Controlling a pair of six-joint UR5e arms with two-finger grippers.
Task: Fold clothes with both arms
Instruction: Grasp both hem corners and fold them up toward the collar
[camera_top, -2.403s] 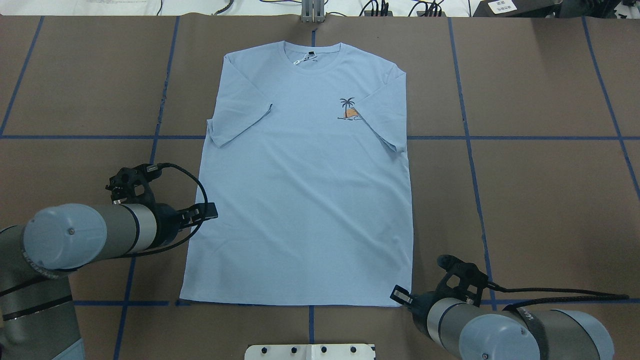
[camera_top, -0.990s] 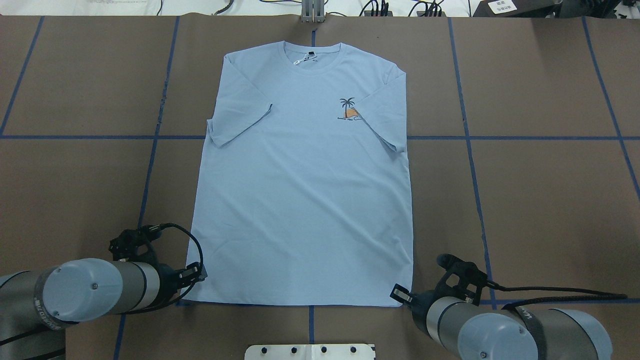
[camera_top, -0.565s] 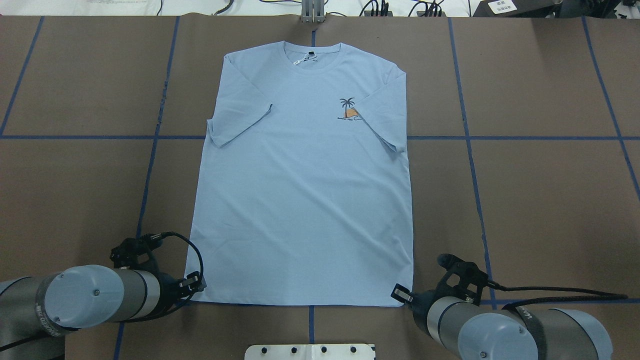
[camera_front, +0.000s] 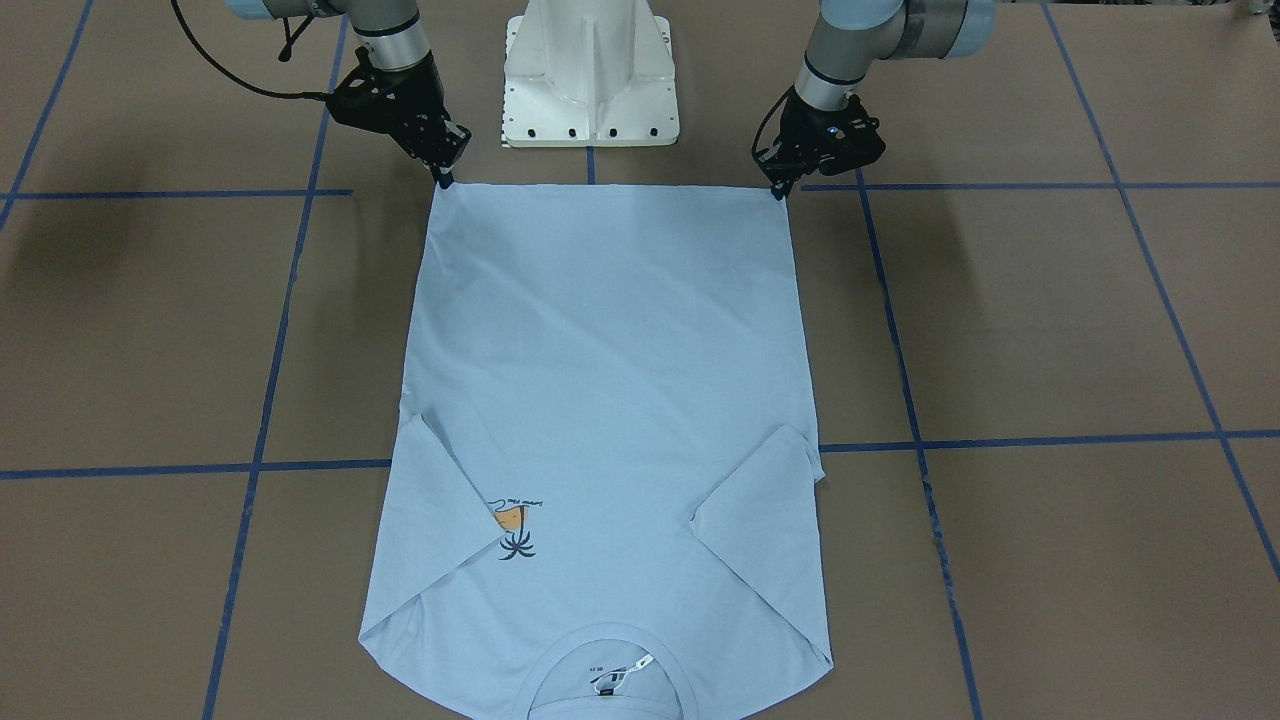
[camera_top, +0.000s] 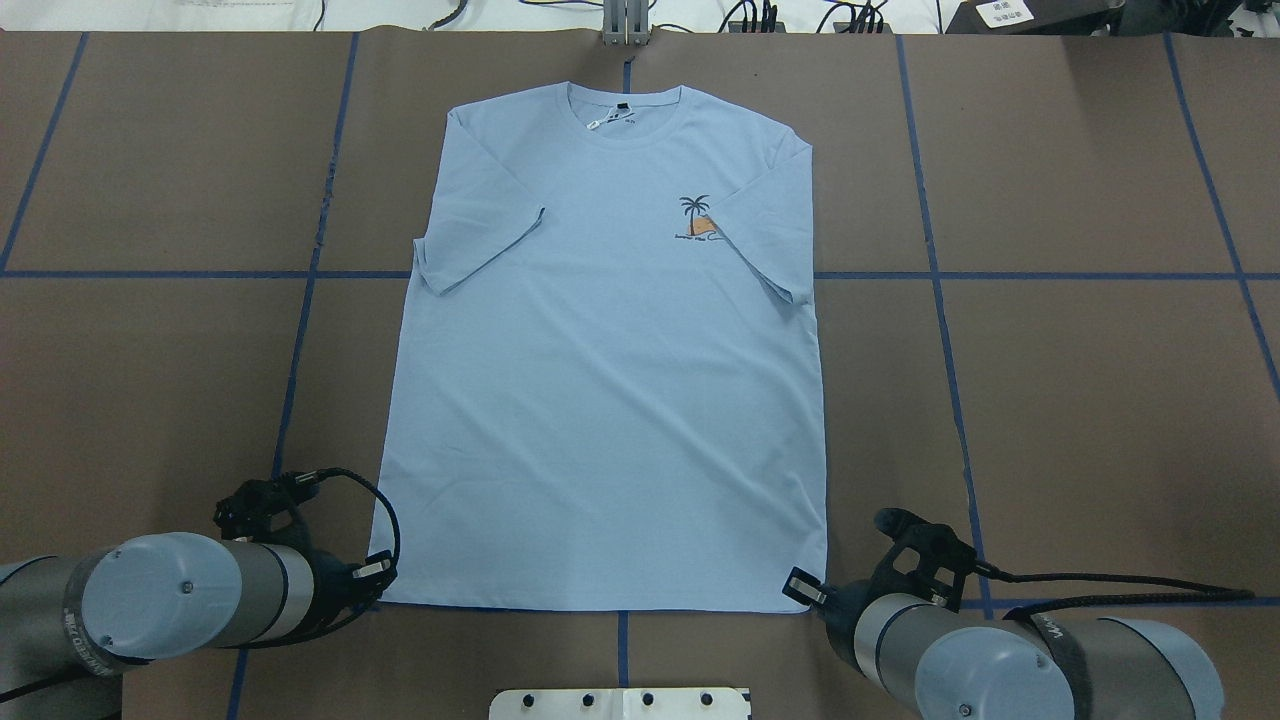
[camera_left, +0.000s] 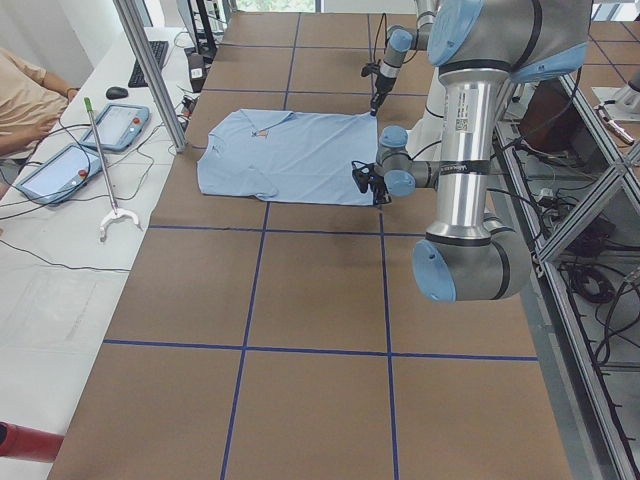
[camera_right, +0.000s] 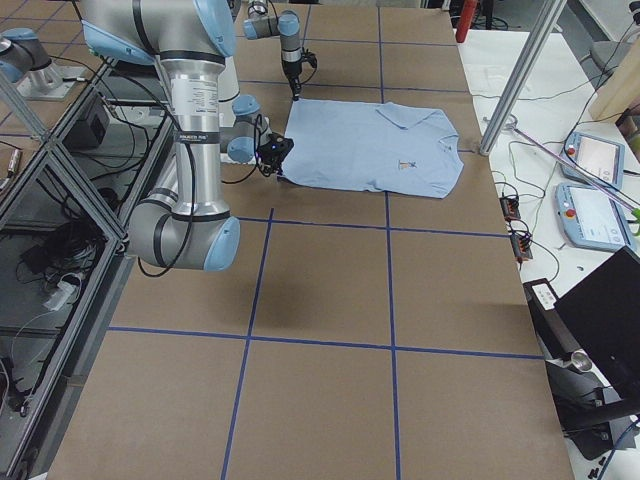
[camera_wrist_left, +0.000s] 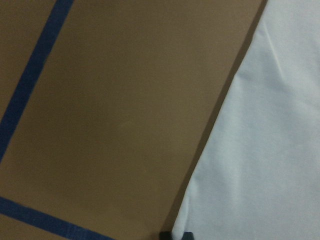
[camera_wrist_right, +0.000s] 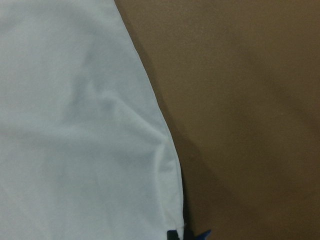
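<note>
Overhead exterior: light blue short-sleeved T-shirt (camera_top: 600, 400) flat.
Left gripper (camera_front: 777, 190): at hem corner, grip unclear.
Right gripper (camera_front: 443, 181): pinches other corner.

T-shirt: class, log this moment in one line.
T-shirt: flat, sleeves folded in | left end effector: at hem corner | right end effector: at other hem corner | grip: unclear

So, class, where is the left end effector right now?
In the overhead view, the left end effector sits low on the left, at the T-shirt's near-left hem corner.
</note>
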